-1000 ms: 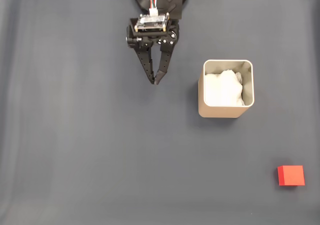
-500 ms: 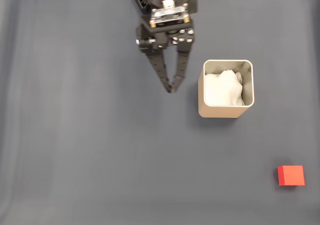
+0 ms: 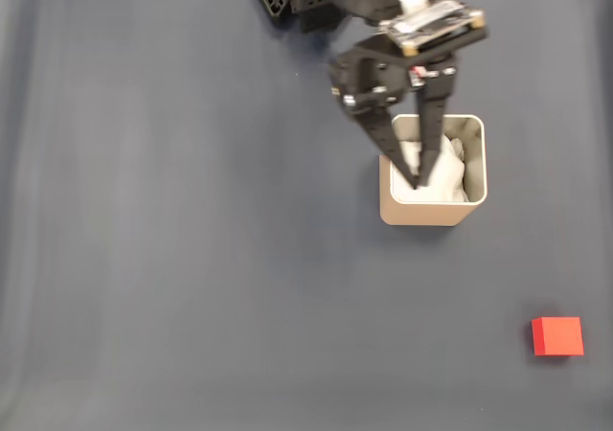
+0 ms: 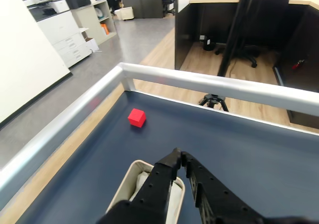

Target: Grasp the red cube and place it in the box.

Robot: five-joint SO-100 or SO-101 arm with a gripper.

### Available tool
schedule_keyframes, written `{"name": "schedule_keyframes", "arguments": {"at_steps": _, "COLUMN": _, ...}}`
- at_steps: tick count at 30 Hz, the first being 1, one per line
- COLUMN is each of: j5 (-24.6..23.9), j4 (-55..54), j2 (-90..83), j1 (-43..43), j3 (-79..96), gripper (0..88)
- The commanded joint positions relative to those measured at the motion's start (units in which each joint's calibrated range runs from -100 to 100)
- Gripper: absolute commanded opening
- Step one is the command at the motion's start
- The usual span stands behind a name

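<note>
Jaws: the gripper (image 3: 418, 180) has its tips nearly together, holding nothing, over the box (image 3: 433, 211) (left inner edge).
Red cube (image 3: 557, 336): well beyond the jaws, near the worktop (image 3: 192, 259) corner, open room between.

Even, soft light; gripper (image 3: 419, 180) slightly blurred, perhaps motion.

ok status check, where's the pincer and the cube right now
Pincer shut, empty, above the beige box. Red cube untouched on the mat, well clear of the box. Nothing between them.
</note>
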Motion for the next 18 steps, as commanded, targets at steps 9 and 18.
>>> {"name": "schedule_keyframes", "arguments": {"at_steps": 9, "j5": 1.42, "j4": 2.05, "j2": 8.51, "j1": -7.41, "j3": -14.19, "gripper": 1.0}}
{"name": "schedule_keyframes", "arguments": {"at_steps": 18, "j5": 2.49, "j4": 2.46, "j2": 16.56, "j1": -10.18, "j3": -20.48, "gripper": 1.1}}
